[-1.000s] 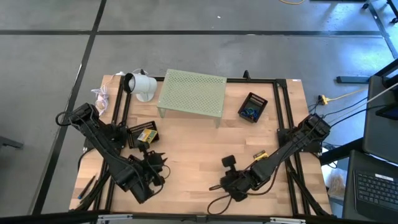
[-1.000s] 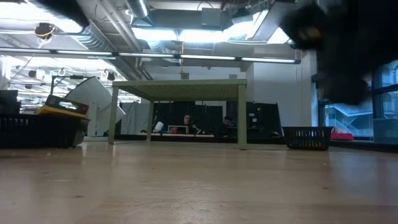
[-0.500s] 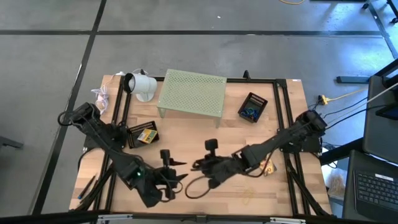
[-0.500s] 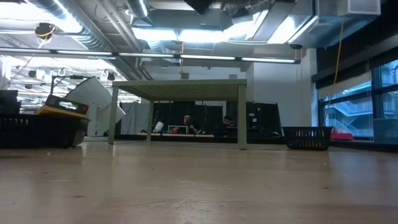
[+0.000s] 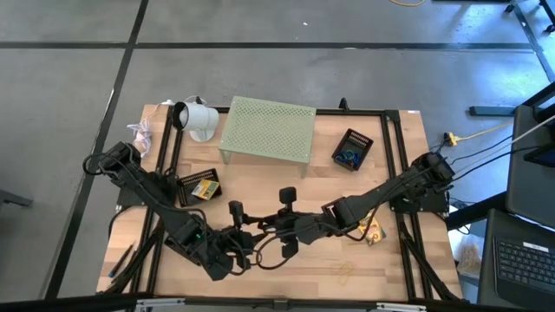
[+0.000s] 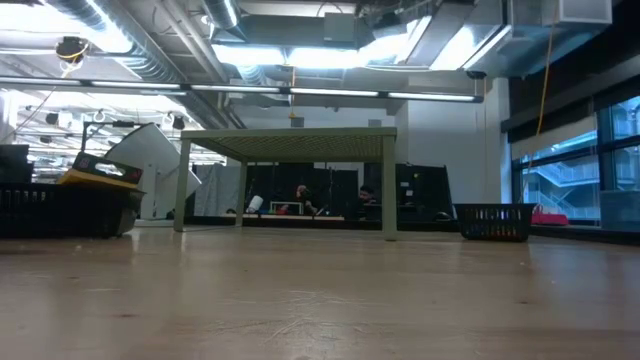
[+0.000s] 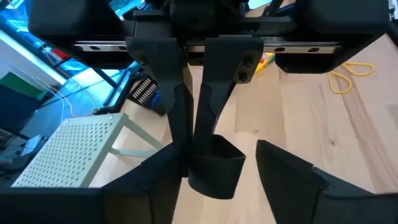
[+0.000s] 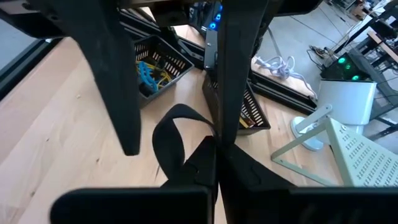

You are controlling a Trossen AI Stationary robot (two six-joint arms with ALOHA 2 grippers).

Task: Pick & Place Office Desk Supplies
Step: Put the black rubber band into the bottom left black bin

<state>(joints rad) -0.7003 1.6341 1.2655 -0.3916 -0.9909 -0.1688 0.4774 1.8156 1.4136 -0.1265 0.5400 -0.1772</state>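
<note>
Jaws of left gripper (image 5: 245, 245) apart, right gripper (image 5: 264, 227) pinching black strap (image 8: 171, 134), unseen low.

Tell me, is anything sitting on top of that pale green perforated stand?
No, the high view shows the green stand's perforated top bare.

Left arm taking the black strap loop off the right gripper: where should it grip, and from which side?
Probably the free curved end of the black strap loop, which sticks out past the right gripper shut on its other part. Come head-on, opposite the right arm: the left gripper faces it, jaws open on either side.
</note>
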